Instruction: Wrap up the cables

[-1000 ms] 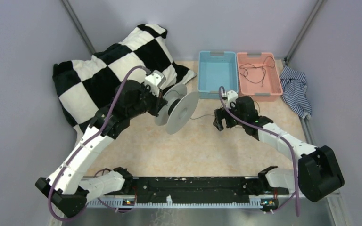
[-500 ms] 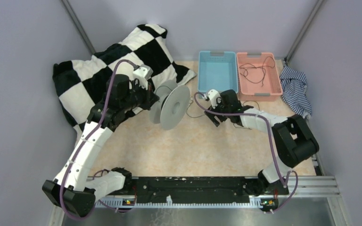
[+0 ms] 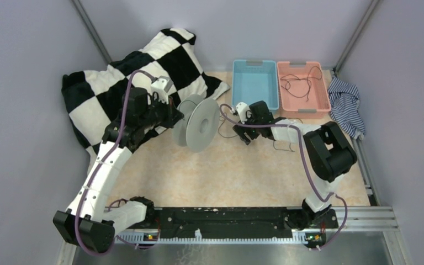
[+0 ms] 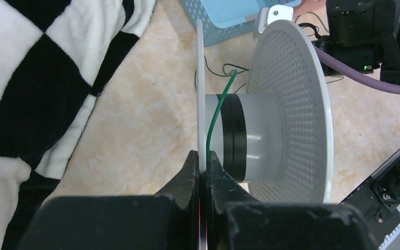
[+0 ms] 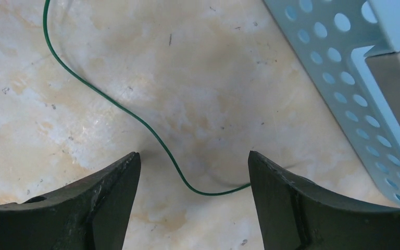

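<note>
Cable [image 4: 213, 119], thin and green, runs from the left gripper's fingertips over the hub of the pale grey spool [image 3: 201, 124] down to the table [image 3: 226, 171], where its slack curls beside the blue basket [image 5: 344, 78]. The left gripper [image 4: 202, 156] is pressed together on the rim of the spool's left flange, holding it on edge. The right gripper [image 5: 192, 156] hovers spread wide over the loose strand, gripping nothing. The risk is that, with no tension on the strand, turns still to be wound on the hub could loosen or slide off. The slack may also snag the basket's corner, and so thin a rim pinch could let the spool twist.
</note>
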Motion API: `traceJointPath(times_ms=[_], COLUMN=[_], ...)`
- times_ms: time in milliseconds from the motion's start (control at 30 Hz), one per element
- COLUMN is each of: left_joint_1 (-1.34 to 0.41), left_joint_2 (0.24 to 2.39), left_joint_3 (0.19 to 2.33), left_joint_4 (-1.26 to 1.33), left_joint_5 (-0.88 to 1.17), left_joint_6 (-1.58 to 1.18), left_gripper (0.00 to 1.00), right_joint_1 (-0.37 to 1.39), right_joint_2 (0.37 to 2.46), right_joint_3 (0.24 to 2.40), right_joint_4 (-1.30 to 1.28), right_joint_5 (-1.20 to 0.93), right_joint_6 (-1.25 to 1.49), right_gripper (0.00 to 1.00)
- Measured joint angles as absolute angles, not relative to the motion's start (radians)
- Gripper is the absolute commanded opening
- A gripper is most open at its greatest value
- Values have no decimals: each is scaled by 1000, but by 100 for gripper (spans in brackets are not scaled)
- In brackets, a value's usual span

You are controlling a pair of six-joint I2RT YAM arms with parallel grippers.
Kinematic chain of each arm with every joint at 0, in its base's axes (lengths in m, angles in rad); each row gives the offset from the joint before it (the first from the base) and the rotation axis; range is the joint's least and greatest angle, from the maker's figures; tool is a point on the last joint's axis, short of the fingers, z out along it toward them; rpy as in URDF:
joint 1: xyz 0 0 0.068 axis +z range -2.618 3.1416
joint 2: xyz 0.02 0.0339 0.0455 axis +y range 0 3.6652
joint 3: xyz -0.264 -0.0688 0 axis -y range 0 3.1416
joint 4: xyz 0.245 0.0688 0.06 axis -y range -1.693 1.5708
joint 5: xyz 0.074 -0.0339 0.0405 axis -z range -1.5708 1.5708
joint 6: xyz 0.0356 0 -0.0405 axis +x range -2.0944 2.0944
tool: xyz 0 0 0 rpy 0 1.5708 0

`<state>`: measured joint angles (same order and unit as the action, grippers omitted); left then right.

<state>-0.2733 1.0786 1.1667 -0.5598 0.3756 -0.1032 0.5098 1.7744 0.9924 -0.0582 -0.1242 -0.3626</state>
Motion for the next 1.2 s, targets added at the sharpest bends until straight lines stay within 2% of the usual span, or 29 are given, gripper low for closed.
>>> traceJointPath(times_ms=[67,167,300,567,767,967,1200], left_joint_1=[-267,-260,-250,-242,-240,-237,-236], left_joint_2=[1079,1080,1084,1087,1098,1155,1203], left_joint_3=[1164,1150,1143,1143,1163,1290,1372], left_joint_4=[-550,-527,-524,-521,-499,-461,-380], left_joint_5=[379,378,372,279,160,58,-34], left_joint_6=[-107,-112,-125,-181,-299,-433,-554], left_gripper=[0,0,0,0,0,0,0], right_joint_1=[511,513,514,514,548,784,1011], right_joint_2=[1788,1812,1837,1805,1574,1343,1227], right_joint_3=[1012,1047,1082,1043,860,773,772], right_joint_4=[-75,-104,-130,-127,-165,-252,-385], right_joint_5=[-124,-131,-140,-136,-123,-97,-74], right_joint_6=[-348,-329,-312,-240,-120,-51,38], right_gripper=[60,37,0,0,0,0,0])
